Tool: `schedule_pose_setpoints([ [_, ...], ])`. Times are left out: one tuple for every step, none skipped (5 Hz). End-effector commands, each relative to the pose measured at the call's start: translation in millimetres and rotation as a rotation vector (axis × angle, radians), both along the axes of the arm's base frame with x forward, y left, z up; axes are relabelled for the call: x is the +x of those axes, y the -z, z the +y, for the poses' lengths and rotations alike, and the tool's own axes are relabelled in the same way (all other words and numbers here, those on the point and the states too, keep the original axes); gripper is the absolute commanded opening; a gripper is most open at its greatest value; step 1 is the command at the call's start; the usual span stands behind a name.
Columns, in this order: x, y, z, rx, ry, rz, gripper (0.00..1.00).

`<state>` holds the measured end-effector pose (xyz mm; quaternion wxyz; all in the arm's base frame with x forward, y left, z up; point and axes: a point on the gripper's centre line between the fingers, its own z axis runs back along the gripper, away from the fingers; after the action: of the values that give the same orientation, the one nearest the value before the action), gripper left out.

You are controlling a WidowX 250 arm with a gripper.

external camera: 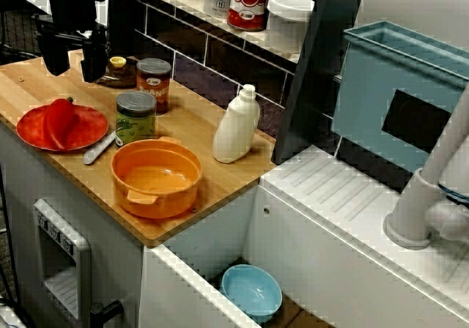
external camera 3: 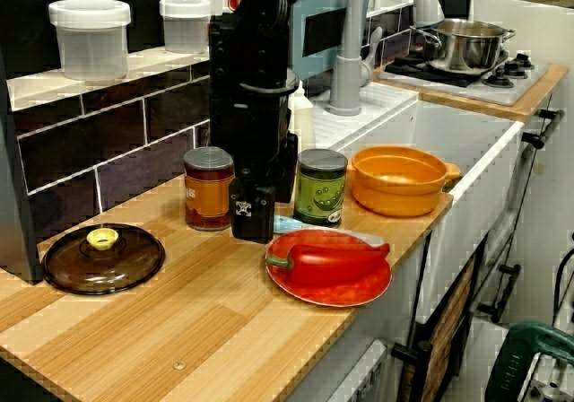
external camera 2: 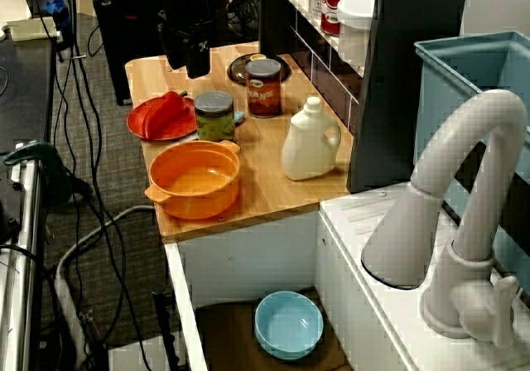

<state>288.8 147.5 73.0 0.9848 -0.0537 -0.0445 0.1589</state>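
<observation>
Your gripper (external camera: pixel 73 70) hangs over the back of the wooden counter (external camera: pixel 26 94), its fingers spread with nothing between them. Nearest it is a long, glossy red pepper (external camera: pixel 60 119), lying on its side on a red plate (external camera: pixel 94 129) at the counter's front edge. Beyond the plate stand an orange pot (external camera: pixel 157 196) and a white bottle (external camera: pixel 236 130). The green can (external camera: pixel 135 119) just beside the plate and the brown can (external camera: pixel 154 83) crowd the gripper, with a dark glass lid (external camera 3: pixel 103 258) by the wall.
</observation>
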Motion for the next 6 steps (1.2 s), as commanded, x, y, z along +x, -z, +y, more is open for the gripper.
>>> schedule_pose_setpoints([
  [-1.1,-20.7,7.3,0.01,0.028,-0.04,1.0],
  [0.8,-20.1,12.7,0.03,0.066,-0.034,1.0],
  [2.5,-22.8,20.9,0.041,0.159,-0.041,1.0],
  [0.5,-31.6,35.7,0.059,0.163,-0.078,1.0],
  [2.7,-36.4,51.7,0.066,0.148,-0.114,1.0],
  [11.5,-35.0,58.3,0.069,0.127,-0.106,1.0],
])
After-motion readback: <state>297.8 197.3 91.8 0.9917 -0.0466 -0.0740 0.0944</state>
